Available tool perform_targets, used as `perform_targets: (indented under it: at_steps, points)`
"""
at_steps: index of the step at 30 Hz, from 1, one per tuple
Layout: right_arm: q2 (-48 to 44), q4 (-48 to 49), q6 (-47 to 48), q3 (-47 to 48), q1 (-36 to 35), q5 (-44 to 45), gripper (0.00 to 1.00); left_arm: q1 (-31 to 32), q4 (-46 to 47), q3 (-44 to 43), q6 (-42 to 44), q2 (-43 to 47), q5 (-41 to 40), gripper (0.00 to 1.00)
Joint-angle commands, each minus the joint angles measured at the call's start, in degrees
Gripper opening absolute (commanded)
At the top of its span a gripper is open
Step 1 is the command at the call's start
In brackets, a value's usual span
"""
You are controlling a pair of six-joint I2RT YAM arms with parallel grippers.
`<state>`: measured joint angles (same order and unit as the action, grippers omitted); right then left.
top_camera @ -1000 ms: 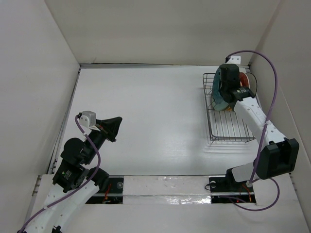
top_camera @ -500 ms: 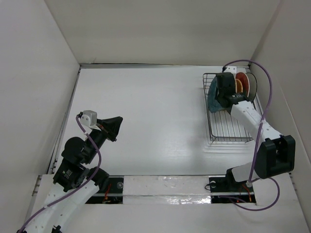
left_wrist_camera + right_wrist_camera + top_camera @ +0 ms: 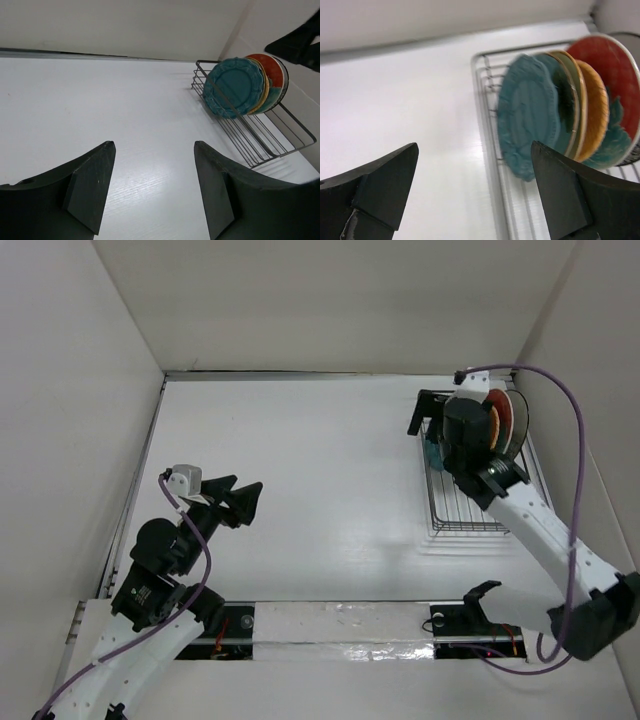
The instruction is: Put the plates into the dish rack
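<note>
The dish rack (image 3: 470, 510) stands at the back right of the table. Several plates stand upright in it, close together. The scalloped teal plate (image 3: 235, 87) is at the front of the row, with an orange plate (image 3: 597, 115) and a red plate (image 3: 615, 65) behind it. My right gripper (image 3: 428, 412) hovers over the rack's left side, open, and holds nothing. In its wrist view the teal plate (image 3: 527, 117) sits in the rack (image 3: 485, 75) beyond my right gripper (image 3: 474, 144). My left gripper (image 3: 235, 498) is open over bare table far to the left, empty (image 3: 154, 143).
White walls (image 3: 80, 390) close in the table on the left, back and right. The rack (image 3: 270, 145) sits close to the right wall. The right arm (image 3: 540, 530) crosses above the rack's near end.
My right gripper has opened, let go of the teal plate and pulled up and away from it; the plate stands in the rack. My left gripper has opened too.
</note>
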<state>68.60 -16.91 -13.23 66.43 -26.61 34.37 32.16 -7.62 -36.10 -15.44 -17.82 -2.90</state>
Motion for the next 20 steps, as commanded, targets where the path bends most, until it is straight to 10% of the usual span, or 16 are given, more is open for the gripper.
perform_targets:
  at_steps: [1, 13, 20]
  points:
    - [-10.37, 8.36, 0.66, -2.27, -5.81, -1.82, 0.99, 0.18, 1.64, -2.04, 0.76, -0.37, -1.76, 0.61]
    - [-31.32, 15.94, 1.02, -6.85, -13.38, -33.55, 0.99, 0.18, 1.29, -13.54, 1.99, -3.18, -6.68, 0.74]
    - [-35.99, 19.98, -0.56, -11.5, -13.38, -36.13, 0.98, 0.18, 3.93, -16.46, 0.68, -5.72, -7.74, 0.77]
